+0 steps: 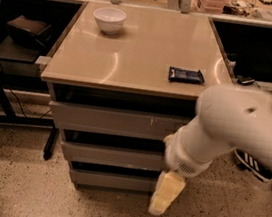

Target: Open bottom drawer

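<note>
The bottom drawer is the lowest grey front of the cabinet and sits flush and closed. Above it are the plain middle front and the wide top front with pale scratch marks. My white arm reaches down across the cabinet's right side. The cream-coloured gripper hangs pointing down in front of the right end of the bottom drawer, near the floor. I cannot tell whether it touches the drawer front.
On the beige cabinet top stand a white bowl at the back left and a dark snack packet at the right. A dark desk with a black box is at the left. Shoes are at the right.
</note>
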